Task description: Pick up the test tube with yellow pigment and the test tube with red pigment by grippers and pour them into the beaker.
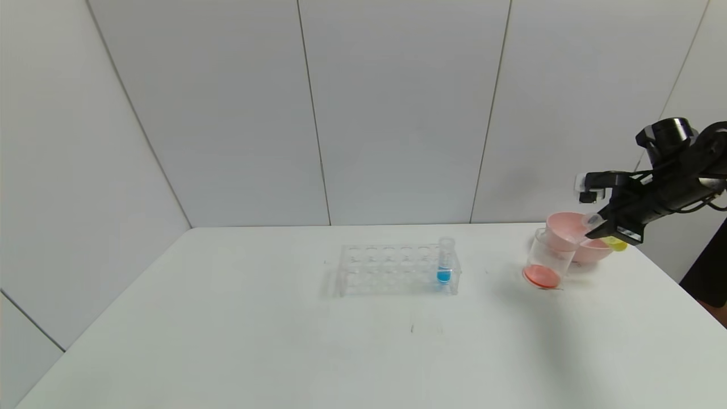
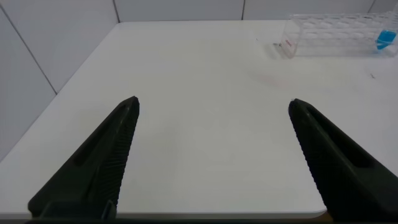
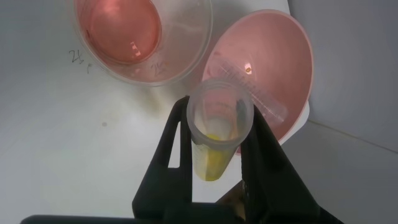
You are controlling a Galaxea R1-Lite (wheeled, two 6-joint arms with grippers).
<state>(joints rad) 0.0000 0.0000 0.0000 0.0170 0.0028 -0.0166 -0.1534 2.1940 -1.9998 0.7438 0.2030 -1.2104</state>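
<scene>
The right gripper (image 1: 608, 227) hangs over the table's (image 1: 284, 341) far right part, its two fingers (image 3: 177, 155) clamped on the test tube with yellow pigment (image 3: 217, 134). The tube lies tilted, its open mouth toward the beaker (image 1: 548, 261) and its yellow tip behind the fingers, above the pink bowl (image 1: 588, 241). One beaker stands just beside that bowl, with a layer of orange-red liquid at its bottom. An empty clear tube (image 3: 252, 87) lies inside the bowl. One rack (image 1: 397, 270) at mid-table holds a single blue-tipped tube (image 1: 445, 261). The left gripper (image 2: 214, 162), spread wide and empty, hovers over the table's near left part.
</scene>
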